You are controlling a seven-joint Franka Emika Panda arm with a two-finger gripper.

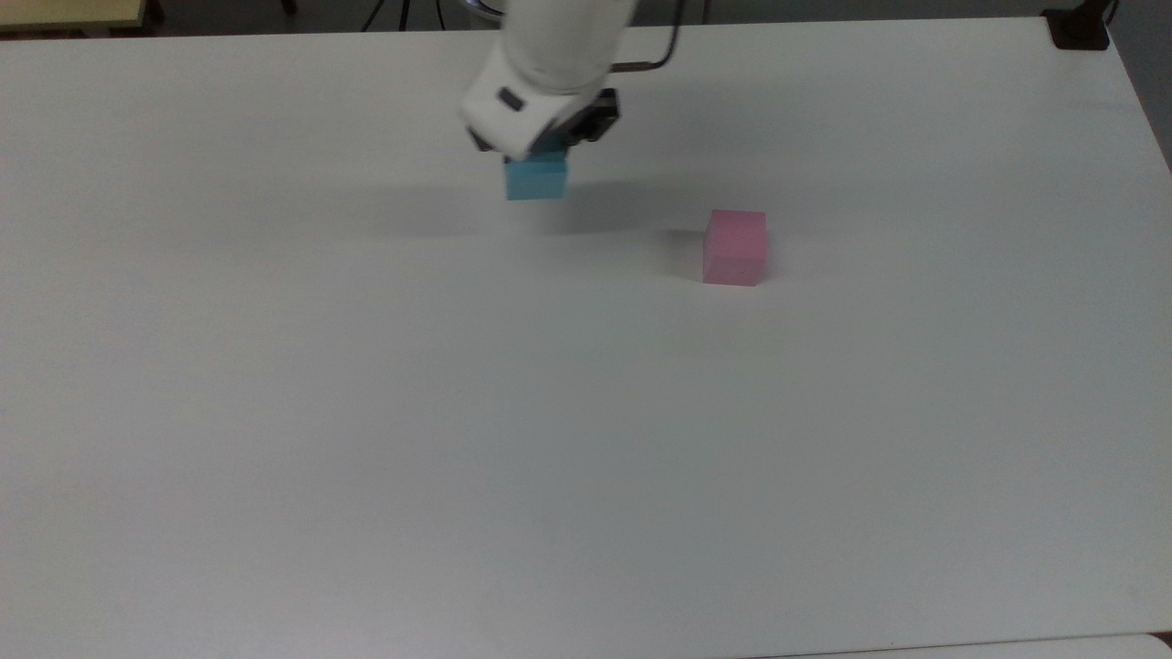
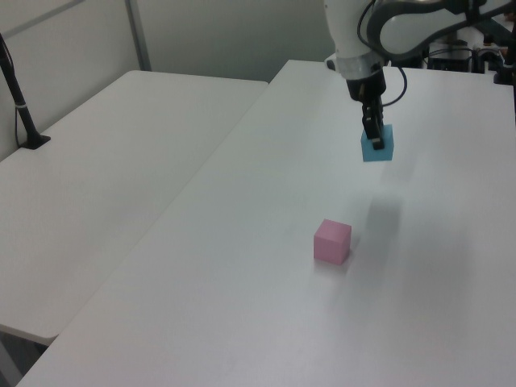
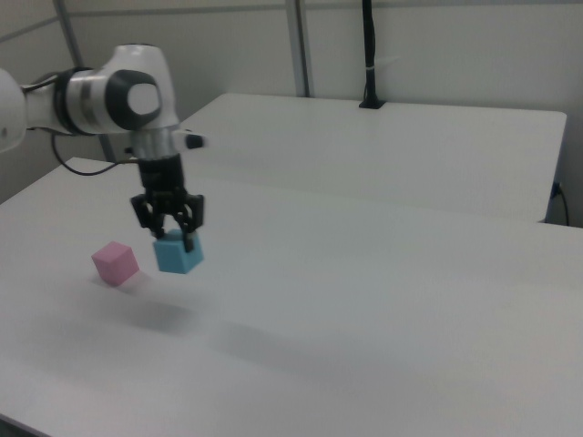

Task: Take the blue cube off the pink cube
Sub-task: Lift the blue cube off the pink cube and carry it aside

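The black fingers (image 3: pixel 187 238) pinch the blue cube (image 3: pixel 178 253) from two opposite sides, their tips pressed against its upper half. The gripper (image 3: pixel 169 238) points straight down, and the cube hangs under it, clear of the table (image 3: pixel 383 319); in the right view a soft shadow lies on the white surface below and to the right of the cube, with bare table between the two. In the left view the gripper (image 2: pixel 374 142) shows in the upper right of the frame, one finger (image 2: pixel 373 139) dark against the near face of the blue cube (image 2: pixel 379 149), and the cube's shadow falls lower on the table, toward the middle right. In the top view the gripper (image 1: pixel 540 154) sits in the upper middle of the frame, mostly covered by the white wrist, and the blue cube (image 1: pixel 537 180) juts out beneath it.

The pink cube (image 1: pixel 734 246) rests alone on the table (image 1: pixel 458 439), flat on one face, right of centre in the upper half of the top view and well apart from the blue cube. In the left view the pink cube (image 2: pixel 332 241) is near the middle of the frame, below and left of the held cube. In the right view the pink cube (image 3: pixel 115 262) lies at the left edge's middle, just beside the blue cube in the picture but lower.

Above the fingers the white arm (image 3: pixel 137 100) rises to a rounded joint in the upper left of the right view. A second white table (image 3: pixel 383 146) stands behind, with a black post (image 3: pixel 369 55) clamped at its far edge.
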